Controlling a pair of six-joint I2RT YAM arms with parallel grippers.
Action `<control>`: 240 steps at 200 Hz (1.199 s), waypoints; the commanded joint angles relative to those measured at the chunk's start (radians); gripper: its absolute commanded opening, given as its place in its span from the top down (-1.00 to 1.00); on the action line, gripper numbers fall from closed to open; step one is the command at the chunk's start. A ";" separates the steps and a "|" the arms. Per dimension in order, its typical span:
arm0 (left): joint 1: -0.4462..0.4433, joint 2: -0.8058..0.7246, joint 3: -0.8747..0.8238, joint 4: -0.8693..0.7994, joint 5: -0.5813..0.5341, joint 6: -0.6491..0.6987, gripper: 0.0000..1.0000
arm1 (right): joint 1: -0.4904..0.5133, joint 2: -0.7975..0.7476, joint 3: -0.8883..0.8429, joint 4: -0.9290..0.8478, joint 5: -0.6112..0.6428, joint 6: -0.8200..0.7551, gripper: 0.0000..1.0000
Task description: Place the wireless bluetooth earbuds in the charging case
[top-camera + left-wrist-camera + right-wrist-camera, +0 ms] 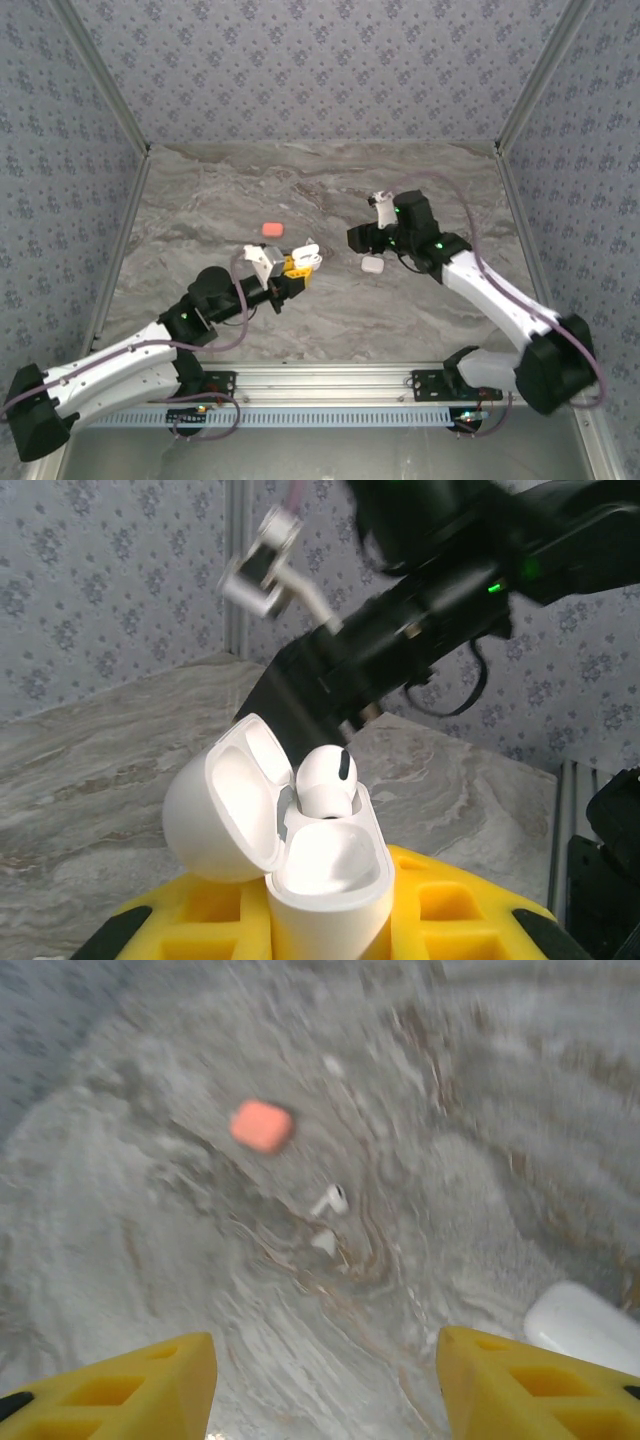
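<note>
- One white earbud (328, 780) sits in the open charging case (322, 875), centre frame.
- My left jaws are clamped on that case.
- One loose earbud lies mid-frame on the counter (140, 1260).
- My right jaws stand apart, empty.
- An orange case (261, 1125) lies upper left and a closed white case (585, 1325) lower right.

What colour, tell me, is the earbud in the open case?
White earbud; clearest in left wrist view.

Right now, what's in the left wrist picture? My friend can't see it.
A glossy white plastic charging case, lid open, sits between the left gripper's yellow fingers with one white earbud inside. Behind it, a black robot arm hangs over the grey marble table.
</note>
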 commanded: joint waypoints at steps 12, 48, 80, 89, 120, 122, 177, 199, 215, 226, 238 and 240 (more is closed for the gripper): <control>-0.005 -0.069 -0.009 -0.058 -0.037 0.030 1.00 | 0.029 0.220 0.147 -0.006 0.041 0.016 -0.19; -0.005 -0.104 -0.016 -0.079 -0.038 0.026 1.00 | 0.072 0.465 0.298 0.006 0.044 -0.019 -0.15; -0.004 -0.110 -0.017 -0.082 -0.032 0.016 1.00 | 0.107 0.619 0.418 -0.007 0.055 -0.048 -0.13; -0.004 -0.111 -0.018 -0.078 -0.030 0.011 1.00 | 0.112 0.660 0.445 -0.011 0.062 -0.054 -0.12; -0.004 -0.114 -0.023 -0.078 -0.024 -0.003 1.00 | 0.119 0.768 0.545 -0.042 0.085 -0.078 -0.09; -0.004 -0.113 -0.024 -0.077 -0.024 -0.004 1.00 | 0.119 0.776 0.550 -0.044 0.087 -0.079 -0.09; -0.004 -0.137 -0.033 -0.081 -0.032 -0.011 1.00 | 0.127 0.868 0.616 -0.075 0.086 -0.101 0.02; -0.004 -0.137 -0.036 -0.083 -0.038 -0.011 1.00 | 0.133 0.888 0.625 -0.090 0.078 -0.117 0.06; -0.005 -0.135 -0.036 -0.084 -0.040 -0.009 1.00 | 0.135 0.898 0.629 -0.096 0.074 -0.124 0.10; -0.004 -0.135 -0.037 -0.083 -0.041 -0.009 1.00 | 0.136 0.902 0.629 -0.099 0.071 -0.125 0.14; -0.004 -0.134 -0.035 -0.083 -0.041 -0.009 1.00 | 0.137 0.906 0.629 -0.100 0.069 -0.125 0.17; -0.004 -0.133 -0.035 -0.083 -0.041 -0.010 1.00 | 0.138 0.906 0.629 -0.100 0.068 -0.125 0.18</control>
